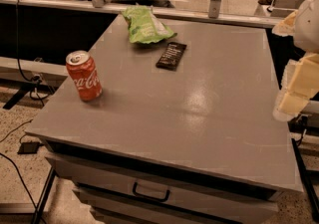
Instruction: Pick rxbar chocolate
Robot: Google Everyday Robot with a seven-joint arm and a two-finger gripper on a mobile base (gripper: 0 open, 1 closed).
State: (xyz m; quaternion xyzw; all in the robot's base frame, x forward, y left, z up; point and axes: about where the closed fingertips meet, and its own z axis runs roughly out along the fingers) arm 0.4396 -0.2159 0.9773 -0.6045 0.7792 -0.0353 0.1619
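- Camera view: down onto a grey table (199, 118) with drawers underneath.
- Target found: rxbar chocolate (171, 55), flat on the top toward 12 o'clock, long axis roughly 1-to-7, white text up.
- Just beside it at 11 o'clock: green chip bag (145, 25), crumpled.
- Well apart at 9 o'clock: red Coca-Cola can (84, 75), upright.
- Gripper (298, 88) at 3 o'clock, off the table's right edge, well apart from the bar. Fingers spread.
- Step, by judgement: pre-reach. Approach not begun, bar untouched.
- Next move calls for:
  - travel toward 10–11 o'clock across the top
  - descent over the bar
  - closing direction set across the bar's short side
- Very low profile, so needs a pinch almost at table level. Likely to skid on the smooth top if clipped off-centre.
- Risk: chip bag close on the 11 o'clock side. Better to come in from 5 o'clock and stay off it.
- Containers:
  - drawer (149, 192) at 6 o'clock, shut, contents hidden
  - can: open or sealed not clear, contents not visible
  - bag: contents not visible
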